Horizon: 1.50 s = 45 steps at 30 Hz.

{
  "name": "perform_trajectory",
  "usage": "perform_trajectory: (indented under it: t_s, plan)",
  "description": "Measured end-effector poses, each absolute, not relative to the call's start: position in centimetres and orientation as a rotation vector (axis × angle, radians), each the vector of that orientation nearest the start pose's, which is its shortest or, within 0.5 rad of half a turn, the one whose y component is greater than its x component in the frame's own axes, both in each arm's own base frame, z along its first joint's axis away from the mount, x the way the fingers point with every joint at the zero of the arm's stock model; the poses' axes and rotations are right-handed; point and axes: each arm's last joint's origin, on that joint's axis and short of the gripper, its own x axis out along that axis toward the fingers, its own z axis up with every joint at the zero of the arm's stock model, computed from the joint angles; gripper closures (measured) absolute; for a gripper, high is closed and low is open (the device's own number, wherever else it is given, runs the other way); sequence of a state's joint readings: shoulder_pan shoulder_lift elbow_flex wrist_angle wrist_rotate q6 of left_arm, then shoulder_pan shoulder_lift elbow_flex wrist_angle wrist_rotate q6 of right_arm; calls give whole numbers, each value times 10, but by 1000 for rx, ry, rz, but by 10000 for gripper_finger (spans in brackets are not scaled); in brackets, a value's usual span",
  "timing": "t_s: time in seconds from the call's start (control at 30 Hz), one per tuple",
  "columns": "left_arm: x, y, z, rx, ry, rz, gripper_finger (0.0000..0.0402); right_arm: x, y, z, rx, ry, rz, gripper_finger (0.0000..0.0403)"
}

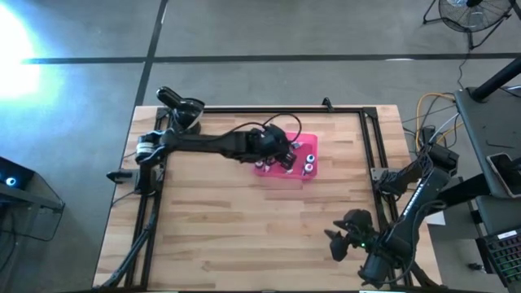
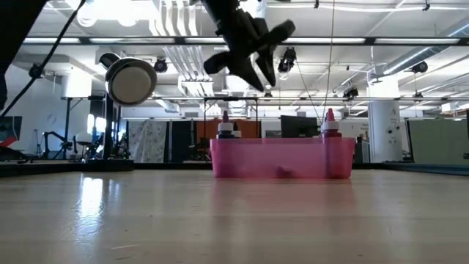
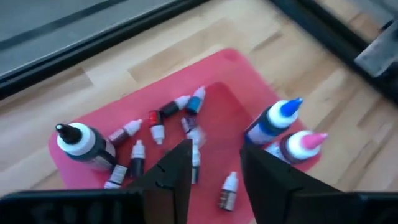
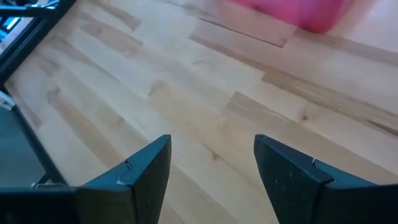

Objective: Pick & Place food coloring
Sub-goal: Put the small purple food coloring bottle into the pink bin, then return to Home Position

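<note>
The food coloring shows in the left wrist view as several tiny dropper bottles (image 3: 161, 124) lying on their sides on the floor of the pink tray (image 3: 230, 74). Their caps are white, their bodies red, blue or dark. Four larger bottles stand upright in the tray: a dark one (image 3: 84, 144), a blue-tipped one (image 3: 273, 121), a pink-tipped one (image 3: 301, 146) and a red-tipped one. My left gripper (image 3: 217, 177) is open and hangs well above the tray (image 2: 282, 158), touching nothing; the low view shows the left gripper (image 2: 256, 73) high over it. My right gripper (image 4: 211, 168) is open over bare wood near the table's near right corner (image 1: 334, 236).
The pink tray (image 1: 281, 177) sits on the wooden table toward its far side, right of the middle. A dark metal frame (image 1: 370, 138) runs along the table's far and side edges. Bare wood lies between the tray and the near edge.
</note>
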<state>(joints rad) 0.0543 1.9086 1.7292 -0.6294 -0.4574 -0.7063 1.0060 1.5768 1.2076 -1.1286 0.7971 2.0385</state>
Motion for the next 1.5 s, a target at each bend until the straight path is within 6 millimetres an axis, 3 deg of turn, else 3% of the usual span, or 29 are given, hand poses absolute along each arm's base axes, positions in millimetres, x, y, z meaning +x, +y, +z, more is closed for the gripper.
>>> perform_trajectory:
  t_s: [0.13,0.27,0.7,0.97,1.13,1.37,1.43,1.5]
  plan:
    - [423,44,296,-452,635,710,264,167,219,247,738,592,-722,179]
    - [420,37,303,-402,641,675,243,170,216,247,748,585,-744,179]
    - [389,-68,343,-309,589,397,239,174,213,247,745,593,-754,179]
    - [375,-128,324,-347,582,294,239,177,206,246,730,613,-728,179]
    - [365,-165,312,-423,475,218,239,187,211,236,800,602,-556,179]
    - [351,-182,291,-671,454,245,239,189,212,237,793,591,-414,179]
    - [348,-185,285,-799,470,261,239,187,209,243,859,591,-411,179]
    - [346,-190,283,-817,470,244,239,185,207,252,933,575,-409,179]
